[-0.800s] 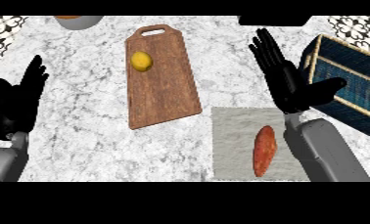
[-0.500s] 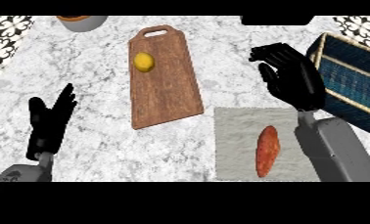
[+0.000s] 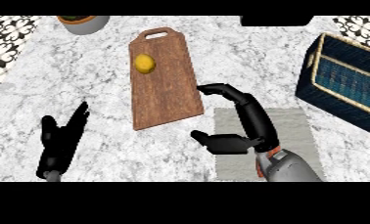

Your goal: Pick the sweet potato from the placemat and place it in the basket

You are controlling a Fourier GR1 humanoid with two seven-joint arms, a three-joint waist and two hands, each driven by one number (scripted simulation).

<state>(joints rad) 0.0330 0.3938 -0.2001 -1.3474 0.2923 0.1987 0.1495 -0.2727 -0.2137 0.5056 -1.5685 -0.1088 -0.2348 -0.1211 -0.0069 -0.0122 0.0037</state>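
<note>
The grey placemat (image 3: 302,137) lies at the lower right of the marble counter. My right hand (image 3: 249,120) hangs over its left half, fingers arched toward the cutting board and thumb spread apart, with nothing visible between them. The sweet potato is partly hidden beneath this hand and forearm. The dark blue basket (image 3: 339,83) with its pale rim stands at the right edge, apart from the hand. My left hand (image 3: 61,140) rests open at the lower left, fingers straight.
A wooden cutting board (image 3: 165,91) lies left of the placemat with a yellow lemon (image 3: 145,63) on it. A grey pot (image 3: 83,22) stands at the far left corner. Patterned tiles border the counter's left edge.
My right hand has swung down and left from beside the basket to over the placemat, partly covering the sweet potato. The left hand has sunk lower at the left.
</note>
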